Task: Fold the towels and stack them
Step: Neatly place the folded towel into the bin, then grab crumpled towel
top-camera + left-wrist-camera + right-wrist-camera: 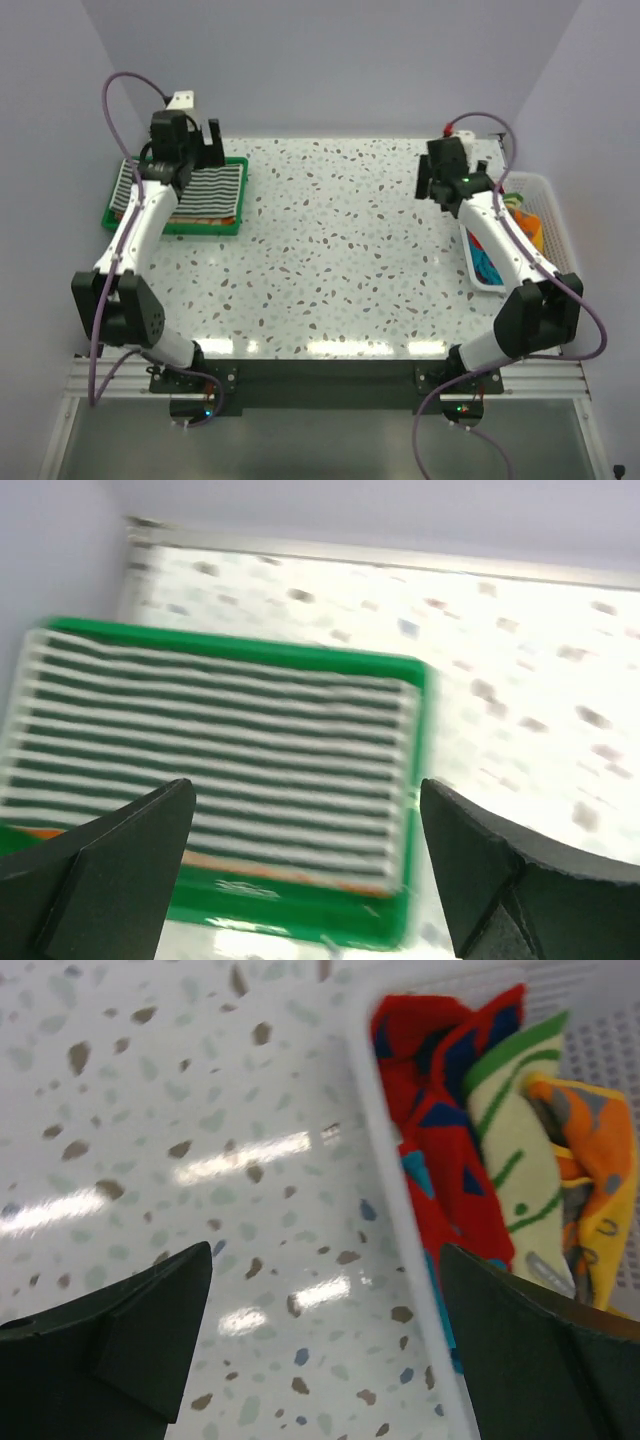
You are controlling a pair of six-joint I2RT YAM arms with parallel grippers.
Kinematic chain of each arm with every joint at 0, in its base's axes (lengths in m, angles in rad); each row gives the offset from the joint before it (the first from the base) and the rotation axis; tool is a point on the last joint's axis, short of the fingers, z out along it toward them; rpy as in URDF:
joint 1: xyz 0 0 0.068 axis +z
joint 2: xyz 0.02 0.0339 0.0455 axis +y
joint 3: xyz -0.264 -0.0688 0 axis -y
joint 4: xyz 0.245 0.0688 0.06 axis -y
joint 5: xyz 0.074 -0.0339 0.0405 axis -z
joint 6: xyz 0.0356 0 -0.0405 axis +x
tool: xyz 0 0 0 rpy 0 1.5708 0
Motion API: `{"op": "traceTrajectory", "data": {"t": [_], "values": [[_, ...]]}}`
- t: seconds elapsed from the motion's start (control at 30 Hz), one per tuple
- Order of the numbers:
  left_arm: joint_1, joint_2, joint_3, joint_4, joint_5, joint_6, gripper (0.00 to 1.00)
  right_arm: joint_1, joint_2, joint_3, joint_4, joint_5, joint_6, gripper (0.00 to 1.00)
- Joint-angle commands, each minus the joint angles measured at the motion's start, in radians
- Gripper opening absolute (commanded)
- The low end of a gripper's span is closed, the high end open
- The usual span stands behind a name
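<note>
A black-and-white striped towel (pixel 205 190) lies flat and folded inside a shallow green plastic tray (pixel 170 228) at the far left of the pale speckled counter (pixel 340 260). Its long axis runs left to right, roughly along the counter's far edge, and the stripes run the same way, down its length. From the left wrist the striped towel (pixel 220 750) fills most of the tray (pixel 300 912), its edges close to the rim, and a thin strip of orange shows under its near edge; what that strip belongs to cannot be told.

The left gripper (pixel 197 140) hangs above the far side of the tray, clear of the cloth, its jaws released and spread wide with nothing between them (pixel 305 792).

The right gripper (pixel 436 185) is over bare counter at the far right, just beside a white mesh basket (pixel 556 215). Its jaws are likewise released and wide apart, holding nothing (pixel 325 1255). In the basket (pixel 385 1160) three more towels lie crumpled and unfolded, pressed against each other: a red one with blue shapes (pixel 420 1150) against the near wall, a cream one with green lines (pixel 520 1155) next to it, and an orange one (pixel 592 1175) farthest in. Bunched as they are, they show no clear long axis
</note>
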State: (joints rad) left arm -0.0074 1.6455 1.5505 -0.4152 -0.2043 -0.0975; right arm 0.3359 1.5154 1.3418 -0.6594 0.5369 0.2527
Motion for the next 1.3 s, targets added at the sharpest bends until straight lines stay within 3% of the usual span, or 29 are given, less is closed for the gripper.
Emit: {"op": "traceTrajectory", "data": {"t": [0.0, 0.13, 0.4, 0.73, 0.8, 0.83, 0.9, 0.93, 1.0, 1.27], "values": [[-0.046, -0.189, -0.243, 0.128, 0.290, -0.218, 1.00, -0.191, -0.043, 0.039, -0.017, 0.081, 0.085, 0.98], [-0.103, -0.308, -0.474, 0.130, 0.405, -0.228, 1.00, -0.375, -0.023, 0.011, 0.038, 0.003, 0.131, 0.96], [-0.120, -0.483, -0.818, 0.207, 0.427, -0.185, 1.00, -0.580, 0.107, -0.059, 0.208, -0.123, 0.152, 0.88], [-0.121, -0.469, -0.803, 0.204, 0.424, -0.171, 1.00, -0.629, 0.276, -0.066, 0.308, -0.233, 0.056, 0.64], [-0.121, -0.469, -0.805, 0.205, 0.431, -0.172, 1.00, -0.633, 0.284, -0.070, 0.308, -0.256, 0.048, 0.54], [-0.121, -0.466, -0.805, 0.208, 0.434, -0.171, 1.00, -0.633, 0.284, -0.069, 0.307, -0.262, 0.046, 0.40], [-0.121, -0.460, -0.803, 0.208, 0.444, -0.174, 1.00, -0.633, 0.278, -0.069, 0.300, -0.275, 0.043, 0.28], [-0.121, -0.458, -0.803, 0.208, 0.448, -0.173, 1.00, -0.633, 0.267, -0.069, 0.297, -0.273, 0.045, 0.13], [-0.121, -0.455, -0.802, 0.210, 0.457, -0.176, 1.00, -0.633, 0.252, -0.070, 0.297, -0.278, 0.039, 0.03], [-0.121, -0.458, -0.805, 0.214, 0.471, -0.177, 1.00, -0.633, 0.184, -0.036, 0.282, -0.305, 0.014, 0.00]]}}
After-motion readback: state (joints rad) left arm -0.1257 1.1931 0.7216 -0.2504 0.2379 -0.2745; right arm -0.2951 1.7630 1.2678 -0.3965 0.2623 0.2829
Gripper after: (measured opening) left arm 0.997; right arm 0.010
